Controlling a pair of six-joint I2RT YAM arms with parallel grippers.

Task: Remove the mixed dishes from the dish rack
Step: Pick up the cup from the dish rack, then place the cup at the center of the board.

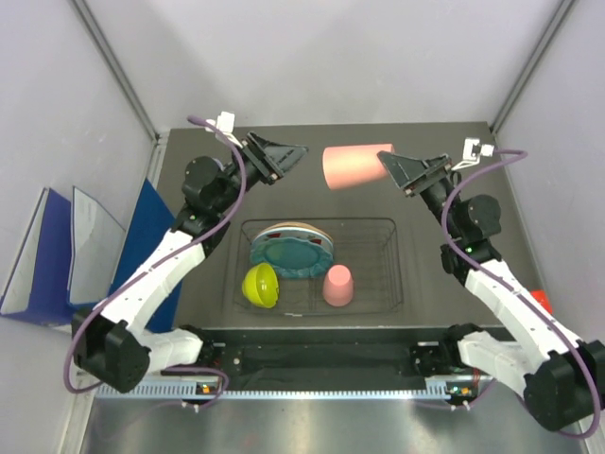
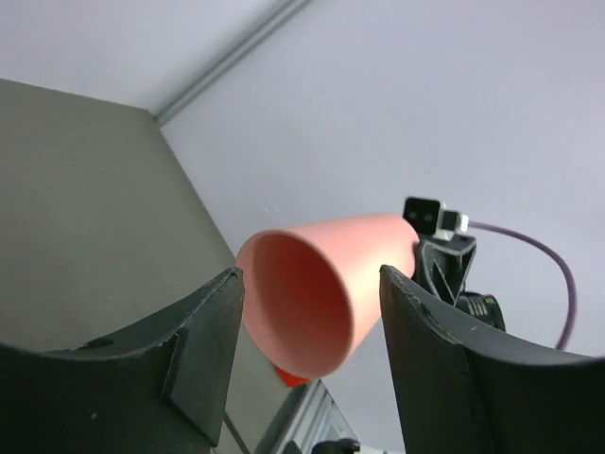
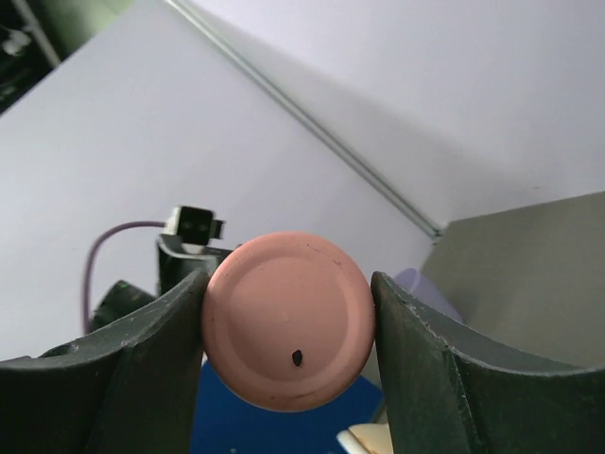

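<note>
The salmon-pink cup (image 1: pixel 357 166) hangs on its side in the air, its base pinched in the right claw (image 1: pixel 388 168). In the dish rack (image 1: pixel 378 227) the teal scalloped plate (image 1: pixel 293 253) leans on edge with other plates (image 1: pixel 284 227) behind it. The yellow-green bowl (image 1: pixel 261 285) lies tipped at the rack's near left, and a pink cup (image 1: pixel 337 286) stands upside down.

Salmon-pink cup (image 1: pixel 356 166) with a small dark speck on its base, paler pink cup (image 1: pixel 337 285), yellow-green bowl (image 1: pixel 261 285), teal scalloped plate (image 1: pixel 293 253), dark wire dish rack (image 1: pixel 393 260), dark grey table (image 1: pixel 350 203), blue folders (image 1: pixel 151 222), purple cables (image 1: pixel 243 180), white and black arms (image 1: pixel 161 274), pale lilac-grey walls (image 1: pixel 331 57)
</note>
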